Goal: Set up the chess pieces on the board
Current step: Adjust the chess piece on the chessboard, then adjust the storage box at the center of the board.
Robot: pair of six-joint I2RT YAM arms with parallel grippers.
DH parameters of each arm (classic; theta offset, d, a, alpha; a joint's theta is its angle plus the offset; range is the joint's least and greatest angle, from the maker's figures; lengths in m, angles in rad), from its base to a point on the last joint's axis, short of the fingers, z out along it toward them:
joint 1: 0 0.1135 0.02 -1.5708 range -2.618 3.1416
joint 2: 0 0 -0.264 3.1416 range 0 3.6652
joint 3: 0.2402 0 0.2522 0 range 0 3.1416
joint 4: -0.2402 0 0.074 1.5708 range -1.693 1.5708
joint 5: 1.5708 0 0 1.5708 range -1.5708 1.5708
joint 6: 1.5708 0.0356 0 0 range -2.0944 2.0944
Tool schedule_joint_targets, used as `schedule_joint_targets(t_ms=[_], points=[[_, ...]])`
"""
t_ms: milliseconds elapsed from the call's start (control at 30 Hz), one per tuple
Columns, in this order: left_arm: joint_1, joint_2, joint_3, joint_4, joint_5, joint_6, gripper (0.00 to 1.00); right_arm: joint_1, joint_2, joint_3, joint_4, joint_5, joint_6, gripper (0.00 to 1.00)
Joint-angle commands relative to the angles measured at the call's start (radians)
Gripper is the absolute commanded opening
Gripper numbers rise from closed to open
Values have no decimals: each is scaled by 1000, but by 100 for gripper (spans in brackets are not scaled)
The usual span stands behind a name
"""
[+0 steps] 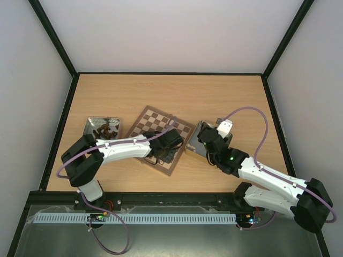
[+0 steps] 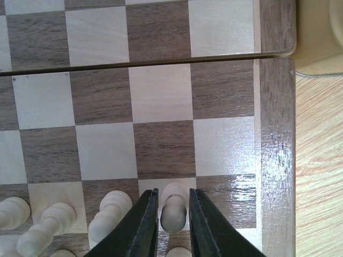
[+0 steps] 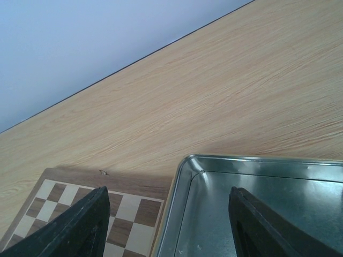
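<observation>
The board (image 1: 155, 124) lies tilted at the table's middle. My left gripper (image 1: 161, 152) hangs over its near corner. In the left wrist view the left gripper (image 2: 173, 206) has its jaws close against both sides of a pale pawn (image 2: 174, 214), which stands on a pale square of the board (image 2: 161, 96) near the right rim. More pale chess pieces (image 2: 110, 211) stand in a row to its left. My right gripper (image 3: 169, 191) is wide open with nothing between its fingers, above the corner of a silver tray (image 3: 185, 176) beside the board (image 3: 128, 211).
A second silver tray (image 1: 91, 122) at the left holds several dark chess pieces (image 1: 104, 128). The right tray (image 1: 195, 134) touches the board's right edge under my right gripper (image 1: 206, 140). Black frame rails edge the table.
</observation>
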Motion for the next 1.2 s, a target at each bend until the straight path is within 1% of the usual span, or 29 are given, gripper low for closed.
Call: schedule_joint_targets(t_ms=[0,67,133,267,333,367,467,600,633,700,767,833,1000,1100,1167], points=[[6,-5,28,-37,5,12,23,-5,1,-8,-19,23,23,60],[7,-10,42,-38,11,14,29,-11,1,-5,-25,12,19,60],[11,-25,63,-32,8,14,35,-38,2,3,-28,-41,1,60],[38,-64,99,11,46,15,43,-176,7,5,-47,-217,-19,60],[57,-92,97,48,73,15,45,-250,24,3,-38,-320,-61,60],[68,-103,94,64,82,11,45,-283,45,13,-43,-344,-87,62],[100,-137,80,110,103,2,46,-363,162,80,-89,-444,-170,68],[129,-190,52,162,125,-2,48,-402,337,209,-172,-442,-332,72],[135,-201,45,172,134,-5,48,-410,373,241,-189,-426,-383,72],[147,-223,31,191,154,-7,49,-413,431,289,-226,-350,-443,72],[153,-239,22,202,172,-7,49,-414,476,324,-246,-313,-501,72],[158,-254,11,205,178,-1,50,-421,513,340,-253,-297,-533,72],[170,-287,-22,208,192,15,50,-432,563,340,-275,-365,-565,68],[178,-302,-45,224,204,14,51,-436,596,338,-281,-390,-561,67],[180,-306,-53,230,212,14,50,-443,635,359,-303,-375,-545,66]])
